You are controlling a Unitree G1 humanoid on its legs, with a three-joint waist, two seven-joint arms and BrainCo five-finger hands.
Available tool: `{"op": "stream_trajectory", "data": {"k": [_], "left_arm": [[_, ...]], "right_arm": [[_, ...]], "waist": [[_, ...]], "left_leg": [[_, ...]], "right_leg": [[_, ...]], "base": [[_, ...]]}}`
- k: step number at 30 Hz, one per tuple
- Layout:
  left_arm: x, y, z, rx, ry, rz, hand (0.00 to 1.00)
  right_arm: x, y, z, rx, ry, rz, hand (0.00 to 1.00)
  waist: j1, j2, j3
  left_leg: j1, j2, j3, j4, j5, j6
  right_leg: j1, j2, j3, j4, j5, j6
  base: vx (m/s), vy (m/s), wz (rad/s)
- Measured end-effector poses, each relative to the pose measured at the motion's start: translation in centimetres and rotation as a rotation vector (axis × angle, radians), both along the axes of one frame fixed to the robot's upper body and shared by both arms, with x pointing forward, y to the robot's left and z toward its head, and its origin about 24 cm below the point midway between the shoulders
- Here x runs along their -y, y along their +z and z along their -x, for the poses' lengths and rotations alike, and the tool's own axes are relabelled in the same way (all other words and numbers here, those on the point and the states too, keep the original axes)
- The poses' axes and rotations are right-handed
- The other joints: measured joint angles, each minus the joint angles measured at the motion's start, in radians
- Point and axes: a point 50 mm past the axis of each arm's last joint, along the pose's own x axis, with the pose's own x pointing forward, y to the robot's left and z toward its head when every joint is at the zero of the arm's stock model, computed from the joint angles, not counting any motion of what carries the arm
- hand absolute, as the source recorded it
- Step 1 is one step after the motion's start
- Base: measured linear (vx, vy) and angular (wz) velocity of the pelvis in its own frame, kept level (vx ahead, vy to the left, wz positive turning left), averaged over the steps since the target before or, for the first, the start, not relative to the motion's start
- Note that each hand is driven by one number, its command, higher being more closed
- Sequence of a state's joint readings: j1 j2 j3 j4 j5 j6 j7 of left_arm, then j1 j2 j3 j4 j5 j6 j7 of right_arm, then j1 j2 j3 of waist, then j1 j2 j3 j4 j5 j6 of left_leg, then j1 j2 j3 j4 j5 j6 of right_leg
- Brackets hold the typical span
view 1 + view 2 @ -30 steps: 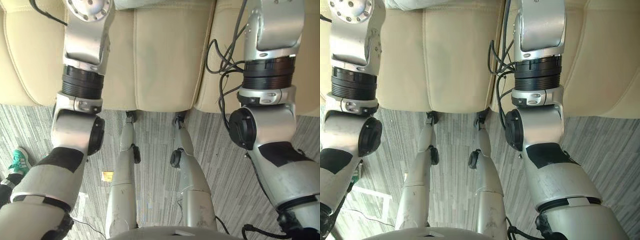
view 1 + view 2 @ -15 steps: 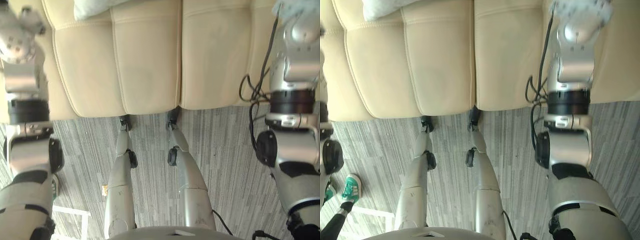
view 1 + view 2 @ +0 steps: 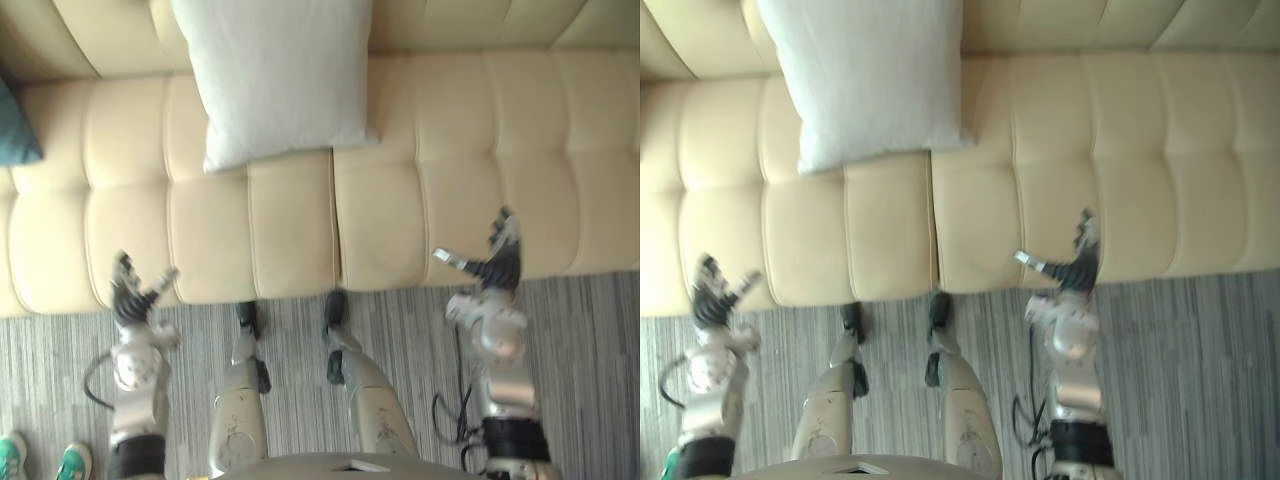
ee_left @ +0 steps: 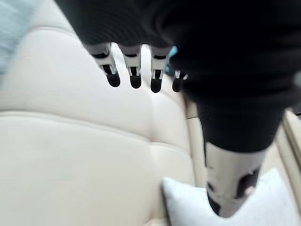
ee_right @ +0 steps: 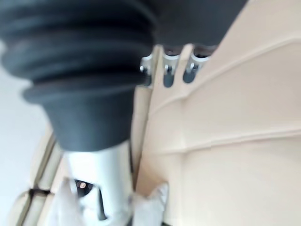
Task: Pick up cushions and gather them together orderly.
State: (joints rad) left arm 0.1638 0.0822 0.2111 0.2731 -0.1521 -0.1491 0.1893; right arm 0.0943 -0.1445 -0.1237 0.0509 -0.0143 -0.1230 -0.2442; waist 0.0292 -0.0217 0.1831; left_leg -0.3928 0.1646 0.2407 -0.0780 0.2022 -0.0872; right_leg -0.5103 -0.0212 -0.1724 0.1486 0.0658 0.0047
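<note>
White cushion (image 3: 275,80) on sofa (image 3: 450,150), well beyond left fingers (image 3: 124,275), right fingers (image 3: 503,235)

Two silver-grey arms (image 3: 503,385) there, each ringed by a black band low down. The left hand (image 3: 135,297) and right hand (image 3: 492,265) wore silver fingers (image 4: 134,66) with dark tips. Up close, a black ribbed cover (image 5: 80,66) wrapped the right wrist, and the left thumb (image 4: 231,186) was silver with dark insets.
</note>
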Motion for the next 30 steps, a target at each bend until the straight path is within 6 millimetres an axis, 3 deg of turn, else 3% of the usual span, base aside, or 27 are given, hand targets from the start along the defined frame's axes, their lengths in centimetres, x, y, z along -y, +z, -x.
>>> {"op": "stream_trajectory", "data": {"k": [2, 5, 7, 11, 17, 19, 20, 21, 22, 24, 26, 27, 28, 29, 30], "left_arm": [[1.4, -3.6, 2.0, -0.173, -0.049, 0.054, 0.0], [2.7, -7.0, 4.5, -0.366, -0.084, 0.09, 0.0], [3.2, -8.6, 6.0, -0.472, -0.108, 0.101, 0.0], [3.0, -10.6, 8.8, -0.62, -0.092, 0.12, 0.0], [2.1, -11.8, 11.3, -0.731, -0.029, 0.15, 0.0], [1.3, -11.5, 10.8, -0.724, -0.02, 0.133, 0.0], [1.2, -11.5, 10.9, -0.723, -0.011, 0.137, 0.0], [1.0, -11.4, 10.5, -0.703, 0.015, 0.146, 0.0], [0.6, -11.1, 10.2, -0.691, 0.013, 0.127, 0.0], [0.0, -10.9, 10.3, -0.69, 0.024, 0.11, 0.0], [-0.1, -10.8, 10.2, -0.681, 0.036, 0.111, 0.0], [0.0, -10.7, 9.8, -0.666, 0.045, 0.115, 0.0], [0.8, -10.9, 9.4, -0.662, 0.049, 0.144, 0.0], [2.3, -11.2, 9.1, -0.664, 0.012, 0.17, 0.0], [2.9, -11.3, 9.1, -0.667, 0.002, 0.183, 0.0]], "right_arm": [[-1.0, -4.6, 1.8, -0.198, 0.002, -0.057, 0.0], [-1.8, -9.8, 4.8, -0.44, -0.011, -0.133, 0.0], [-2.0, -12.5, 7.2, -0.599, -0.017, -0.14, 0.0], [-1.7, -15.8, 10.9, -0.802, -0.083, -0.197, 0.0], [-1.0, -17.1, 12.6, -0.916, -0.109, -0.216, 0.0], [-1.3, -17.5, 12.8, -0.944, -0.095, -0.222, 0.0], [-1.3, -17.5, 12.7, -0.946, -0.091, -0.217, 0.0], [-1.1, -17.2, 11.6, -0.92, -0.087, -0.213, 0.0], [-1.0, -17.2, 11.6, -0.919, -0.087, -0.213, 0.0], [-1.2, -17.6, 12.2, -0.953, -0.09, -0.221, 0.0], [-1.5, -17.4, 11.3, -0.935, -0.066, -0.212, 0.0], [-1.7, -17.2, 10.4, -0.917, -0.051, -0.208, 0.0], [-1.7, -16.4, 8.2, -0.856, -0.034, -0.195, 0.0], [-1.6, -15.8, 6.8, -0.815, -0.033, -0.183, 0.0], [-1.5, -15.8, 6.7, -0.817, -0.034, -0.18, 0.0]], "waist": [[0.005, 0.0, -0.039], [0.002, -0.001, -0.096], [0.004, 0.001, -0.138], [-0.002, 0.003, -0.172], [-0.016, -0.008, -0.169], [-0.017, -0.027, -0.152], [-0.009, -0.018, -0.153], [-0.014, 0.005, -0.143], [-0.019, -0.002, -0.144], [-0.019, -0.015, -0.151], [-0.003, -0.032, -0.16], [0.009, -0.045, -0.169], [0.031, -0.017, -0.161], [0.031, 0.017, -0.135], [0.03, 0.026, -0.127]], "left_leg": [[0.095, -0.006, 0.007, 0.002, -0.033, 0.004], [0.162, -0.009, 0.009, 0.061, -0.09, 0.004], [0.216, -0.011, 0.018, 0.067, -0.115, -0.004], [0.313, -0.017, 0.051, 0.057, -0.141, -0.008], [0.347, -0.041, 0.072, 0.048, -0.151, -0.002], [0.341, -0.05, 0.071, 0.109, -0.18, 0.03], [0.334, -0.04, 0.066, 0.113, -0.183, 0.043], [0.303, -0.021, 0.07, 0.131, -0.176, 0.046], [0.303, -0.031, 0.046, 0.135, -0.169, 0.048], [0.308, -0.044, 0.017, 0.133, -0.149, 0.049], [0.271, -0.053, 0.005, 0.153, -0.127, 0.045], [0.228, -0.049, 0.008, 0.184, -0.124, 0.042], [0.163, -0.011, 0.015, 0.21, -0.105, 0.028], [0.138, 0.015, 0.013, 0.209, -0.087, 0.015], [0.133, 0.021, 0.01, 0.209, -0.078, 0.013]], "right_leg": [[0.092, -0.006, 0.002, -0.003, -0.027, 0.012], [0.183, -0.015, 0.009, -0.008, -0.054, 0.019], [0.24, -0.016, 0.02, -0.024, -0.061, 0.021], [0.318, -0.016, 0.058, -0.051, -0.063, 0.028], [0.333, -0.022, 0.106, -0.054, -0.039, 0.056], [0.333, -0.034, 0.122, -0.026, -0.008, 0.087], [0.339, -0.029, 0.133, -0.037, 0.004, 0.11], [0.279, -0.048, 0.1, 0.174, -0.095, 0.078], [0.233, -0.085, 0.063, 0.478, -0.204, 0.075], [0.289, -0.124, 0.05, 0.685, -0.265, 0.115], [0.361, -0.158, 0.056, 0.578, -0.243, 0.118], [0.378, -0.147, 0.06, 0.476, -0.278, 0.139], [0.406, -0.096, 0.047, 0.304, -0.298, 0.124], [0.459, -0.055, 0.045, 0.157, -0.301, 0.109], [0.469, -0.048, 0.044, 0.13, -0.3, 0.1]], "base": [[0.13, 0.035, -0.03], [0.11, 0.037, -0.03], [0.06, 0.029, -0.12], [0.04, 0.036, -0.27], [0.02, 0.048, -0.2], [-0.01, 0.072, -0.2], [-0.07, 0.067, -0.08], [-0.1, 0.037, 0.26], [-0.09, 0.004, 0.47], [-0.09, -0.071, 0.6], [-0.09, -0.141, 0.22], [-0.17, -0.19, -0.48], [-0.32, -0.256, -0.64], [-0.32, -0.194, -0.53], [-0.29, -0.141, -0.14]]}}
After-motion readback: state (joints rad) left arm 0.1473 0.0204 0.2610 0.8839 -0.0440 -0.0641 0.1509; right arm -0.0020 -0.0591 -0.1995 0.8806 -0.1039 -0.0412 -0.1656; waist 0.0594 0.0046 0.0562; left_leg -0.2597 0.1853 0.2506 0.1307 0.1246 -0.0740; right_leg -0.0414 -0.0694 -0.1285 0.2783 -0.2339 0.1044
